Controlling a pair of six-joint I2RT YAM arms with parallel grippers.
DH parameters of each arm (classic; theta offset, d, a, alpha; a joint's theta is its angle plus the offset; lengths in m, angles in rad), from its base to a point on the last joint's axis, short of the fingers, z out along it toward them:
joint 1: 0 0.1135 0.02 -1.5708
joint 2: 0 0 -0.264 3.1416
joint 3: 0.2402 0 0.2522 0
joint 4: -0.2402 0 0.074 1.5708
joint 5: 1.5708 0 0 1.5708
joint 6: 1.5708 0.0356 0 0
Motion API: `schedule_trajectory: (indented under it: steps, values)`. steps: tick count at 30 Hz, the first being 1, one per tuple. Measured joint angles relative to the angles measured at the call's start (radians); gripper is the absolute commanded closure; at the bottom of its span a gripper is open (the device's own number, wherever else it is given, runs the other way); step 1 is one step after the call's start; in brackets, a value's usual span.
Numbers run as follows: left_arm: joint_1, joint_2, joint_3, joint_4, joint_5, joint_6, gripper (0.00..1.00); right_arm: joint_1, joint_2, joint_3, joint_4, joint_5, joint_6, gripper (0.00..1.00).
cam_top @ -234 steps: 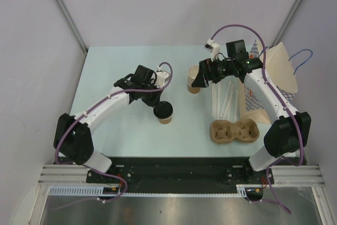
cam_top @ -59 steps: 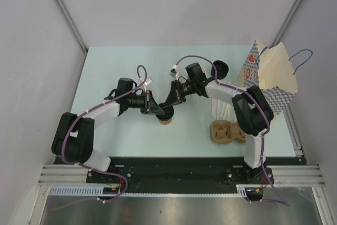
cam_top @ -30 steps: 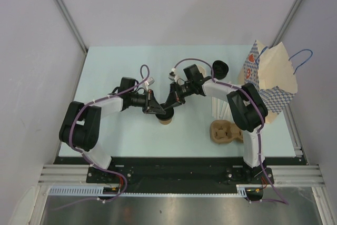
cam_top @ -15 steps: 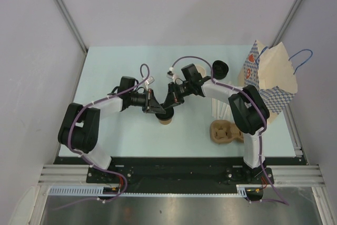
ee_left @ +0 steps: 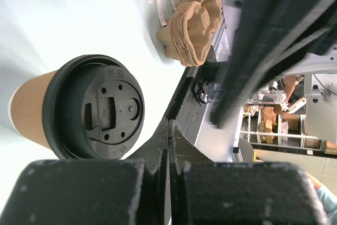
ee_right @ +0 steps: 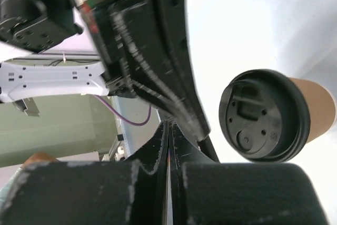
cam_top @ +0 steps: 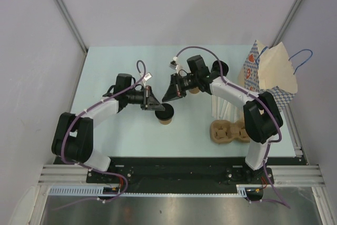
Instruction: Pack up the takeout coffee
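The takeout coffee (cam_top: 166,114), a tan paper cup with a black lid, stands upright on the pale table. My left gripper (cam_top: 157,106) is shut and empty, its tip just left of the lid. My right gripper (cam_top: 166,98) is also shut and empty, hovering just behind and above the lid. The left wrist view has the lidded cup (ee_left: 87,110) left of the closed fingertips (ee_left: 167,126). From the right wrist, the lid (ee_right: 263,114) sits to the right of the closed tips (ee_right: 168,126), apart from them, with the left arm's fingers (ee_right: 158,61) crossing in front.
A brown moulded cup carrier (cam_top: 229,131) lies at the front right. White straws (cam_top: 221,106) lie behind it. A separate black lid (cam_top: 221,68) rests at the back, next to a standing paper bag (cam_top: 274,75) with a blue handle.
Both shut grippers were touching the lid half a second ago. The right one has since lifted back and away, and the left one has drawn slightly left. The cup stays put.
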Motion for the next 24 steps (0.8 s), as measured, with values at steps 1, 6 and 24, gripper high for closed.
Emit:
schedule_trajectory:
  steps: [1,6,24]
  values:
    - [0.000,0.002,0.000,0.001,-0.003,0.000,1.00,-0.004,-0.013,-0.001,-0.008,-0.002,-0.005,1.00]
    - [0.000,0.042,0.000,0.010,-0.031,0.000,1.00,-0.019,-0.042,-0.029,-0.054,-0.013,-0.033,1.00]
    - [-0.002,0.127,0.029,-0.024,-0.053,0.011,1.00,-0.015,-0.019,-0.104,-0.064,-0.052,-0.064,1.00]
